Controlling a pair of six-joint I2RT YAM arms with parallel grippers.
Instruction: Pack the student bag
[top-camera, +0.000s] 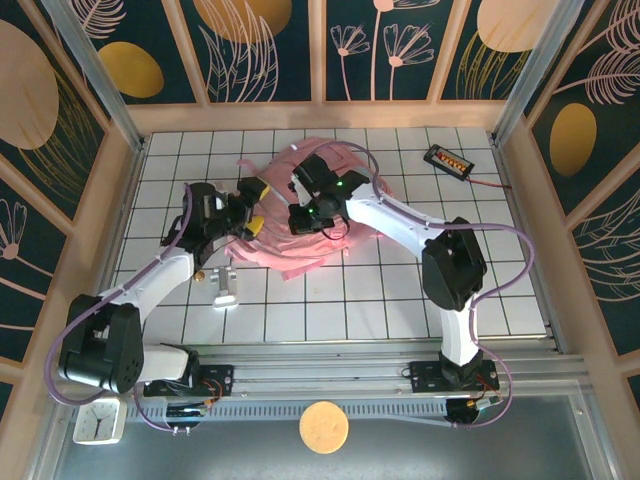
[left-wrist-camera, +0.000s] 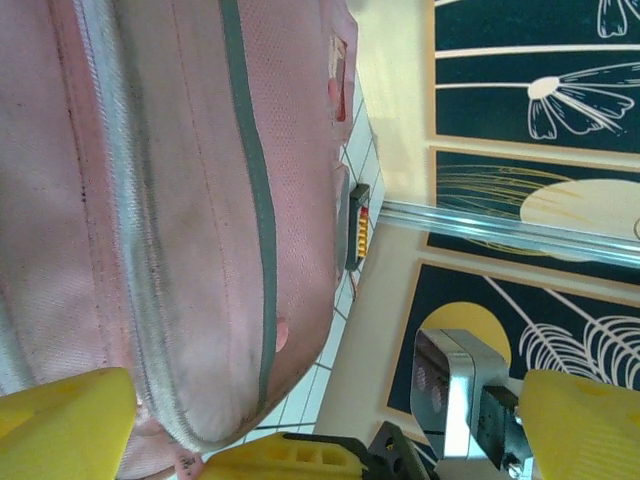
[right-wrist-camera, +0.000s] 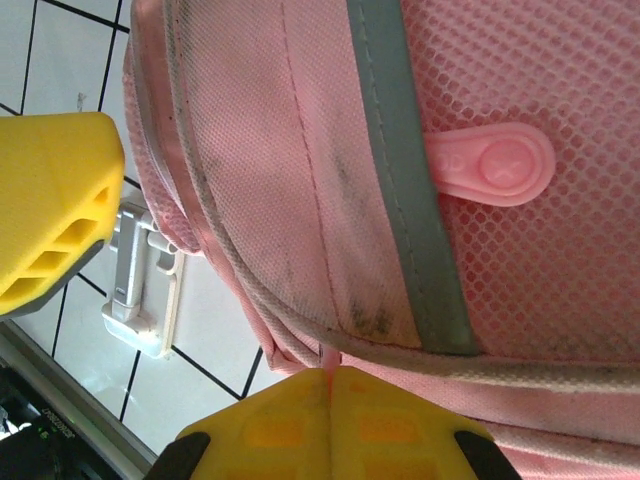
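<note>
Your left gripper (top-camera: 252, 208) stands wide open beside the student bag (top-camera: 300, 258), lying mid-way across the table (top-camera: 420, 290); your right gripper (right-wrist-camera: 330, 380) pinches its thin pink edge (right-wrist-camera: 328, 355). You cannot see inside it.

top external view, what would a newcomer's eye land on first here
The big pink student bag lying in the middle of the white-tiled table draws the eye first. The left gripper stands open at its left edge, while the right gripper is shut at a seam, seemingly pinching a thin pink bit. A small black device lies apart at the far right.
</note>
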